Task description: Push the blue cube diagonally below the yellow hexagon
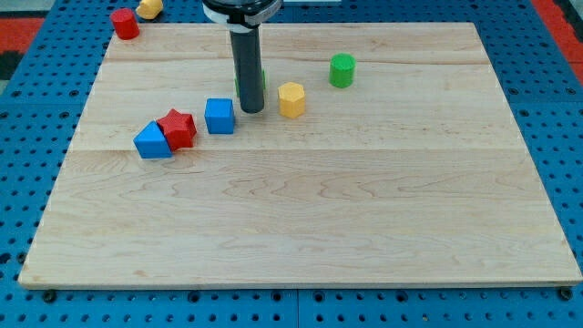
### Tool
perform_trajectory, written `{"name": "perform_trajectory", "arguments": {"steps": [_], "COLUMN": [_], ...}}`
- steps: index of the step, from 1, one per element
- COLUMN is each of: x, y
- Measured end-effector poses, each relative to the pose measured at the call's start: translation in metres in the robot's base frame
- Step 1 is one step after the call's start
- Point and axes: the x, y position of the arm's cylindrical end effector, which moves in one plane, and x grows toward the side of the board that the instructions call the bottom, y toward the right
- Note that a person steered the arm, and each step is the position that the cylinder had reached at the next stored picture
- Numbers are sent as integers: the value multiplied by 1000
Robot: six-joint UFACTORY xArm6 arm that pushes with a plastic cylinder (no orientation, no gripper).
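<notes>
The blue cube (219, 116) sits on the wooden board left of centre, near the view's top. The yellow hexagon (291, 99) stands to its right and slightly higher in the view. My tip (251, 110) is on the board between them, just right of the blue cube and left of the yellow hexagon, touching neither as far as I can tell. A green block (262, 80) is mostly hidden behind the rod.
A red star (178, 128) and a blue triangular block (152, 141) lie touching, left of the blue cube. A green cylinder (342, 69) stands right of the hexagon. A red cylinder (125, 23) and a yellow block (149, 8) sit at the top left corner.
</notes>
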Motion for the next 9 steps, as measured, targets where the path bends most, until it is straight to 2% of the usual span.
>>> {"name": "perform_trajectory", "arguments": {"steps": [1, 2, 3, 4, 5, 6, 8, 9], "x": [-3, -8, 0, 27, 30, 58, 60, 63], "y": [-55, -79, -90, -91, -91, -105, -21, -13]}}
